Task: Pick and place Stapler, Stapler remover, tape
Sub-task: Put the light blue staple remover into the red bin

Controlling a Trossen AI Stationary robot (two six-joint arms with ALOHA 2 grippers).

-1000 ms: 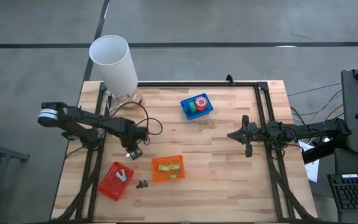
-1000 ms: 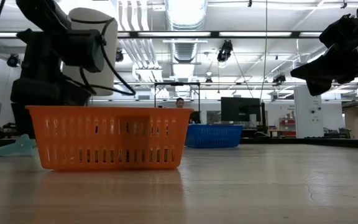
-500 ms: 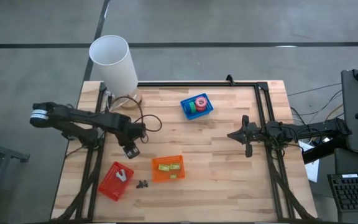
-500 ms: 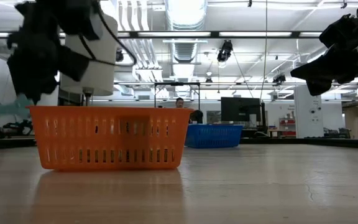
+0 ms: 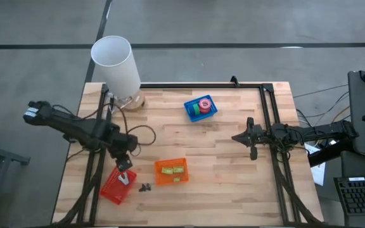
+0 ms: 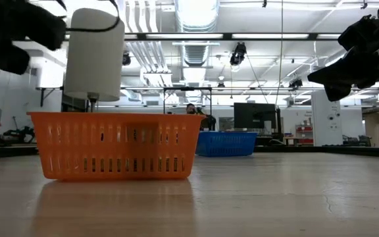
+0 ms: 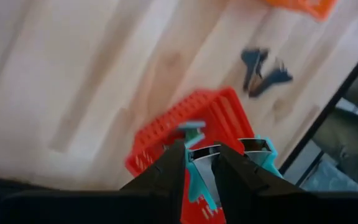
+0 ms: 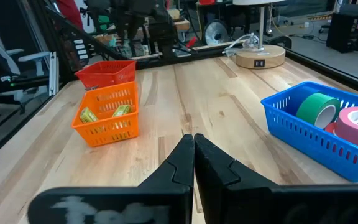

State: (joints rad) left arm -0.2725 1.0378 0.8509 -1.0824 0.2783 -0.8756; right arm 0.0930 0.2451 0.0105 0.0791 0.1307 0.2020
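The tape rolls [image 5: 201, 106] sit in the blue bin [image 5: 210, 114], far from the red bin [image 5: 113, 187] on the wooden table [image 5: 220, 164]. A stapler [image 5: 126, 178] lies inside the red bin. The dark stapler remover [image 5: 146, 187] lies on the wood just beside the red bin. The orange bin [image 5: 171, 180] stands near the red bin too. The left gripper [image 5: 123, 164] hangs right over the red bin, fingers a little apart with a teal thing between them. The right gripper [image 5: 246, 137] waits far from the red bin, fingers pressed together.
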